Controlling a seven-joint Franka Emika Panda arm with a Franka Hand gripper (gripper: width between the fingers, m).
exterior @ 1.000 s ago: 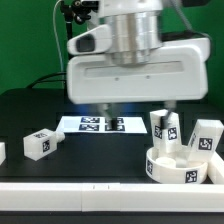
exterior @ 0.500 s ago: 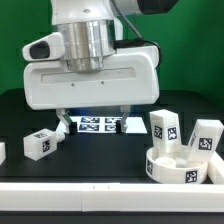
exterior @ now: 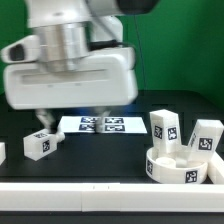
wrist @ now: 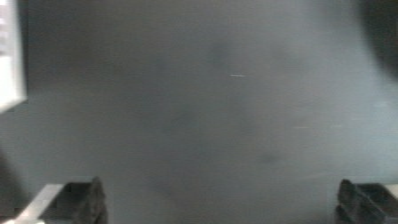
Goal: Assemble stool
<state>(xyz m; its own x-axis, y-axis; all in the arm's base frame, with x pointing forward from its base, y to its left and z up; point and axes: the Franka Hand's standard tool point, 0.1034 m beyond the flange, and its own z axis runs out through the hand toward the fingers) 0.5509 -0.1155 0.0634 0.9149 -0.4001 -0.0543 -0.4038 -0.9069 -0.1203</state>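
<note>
**Exterior and wrist views.** The pincer (exterior: 72, 120) is hovering over the black table (exterior: 100, 162), toward the exterior view's left. Its fingers (wrist: 71, 203) are standing wide apart and gripping nothing, with bare table showing between them in the wrist view. A leg (exterior: 38, 143) is lying on the table near the pincer, close to the marker board (exterior: 102, 125). A white object (exterior: 2, 151) is showing at the exterior view's left edge. The seat (exterior: 178, 168) is resting at the exterior view's right. A second leg (exterior: 165, 127) and a third leg (exterior: 207, 137) are standing upright at the seat; whether they are sitting in sockets cannot be told.
</note>
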